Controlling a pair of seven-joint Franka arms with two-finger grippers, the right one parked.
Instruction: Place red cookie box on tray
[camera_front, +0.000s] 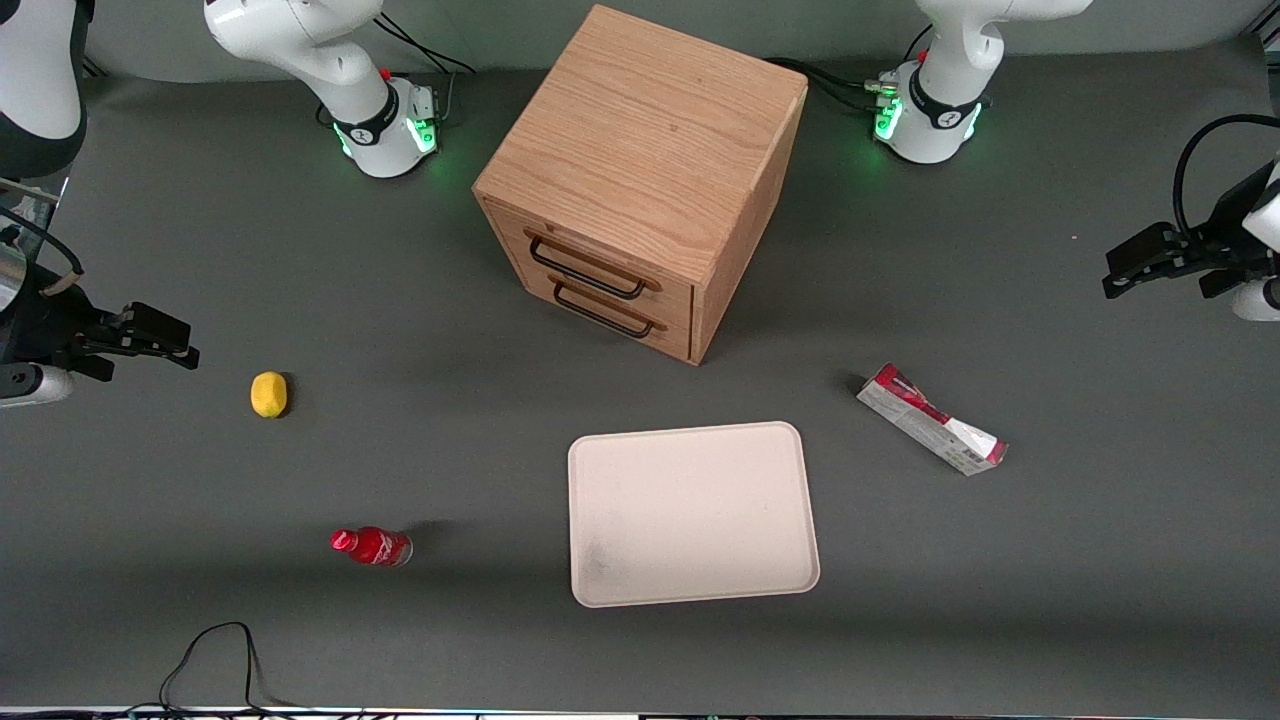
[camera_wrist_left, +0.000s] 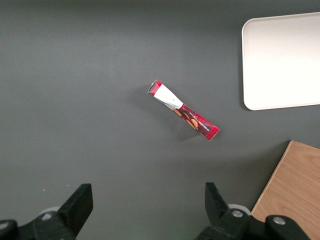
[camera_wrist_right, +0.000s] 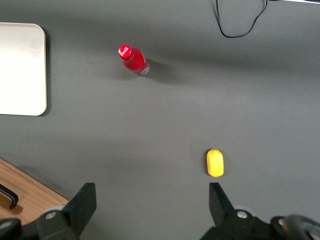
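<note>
The red cookie box lies flat on the table, slanted, just beside the tray toward the working arm's end, untouched. The tool hangs spread and empty, well apart from it, higher and farther from the front camera. The tool should be lowered over the carton's middle, with the fingers turned across its narrow width, before being closed.

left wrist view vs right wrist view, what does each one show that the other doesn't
Only the left wrist view shows the red cookie box lying flat on the table, apart from the tray, with the open gripper raised above it. Only the right wrist view shows the red bottle and the yellow lemon. Both show the tray and a corner of the wooden cabinet.
</note>
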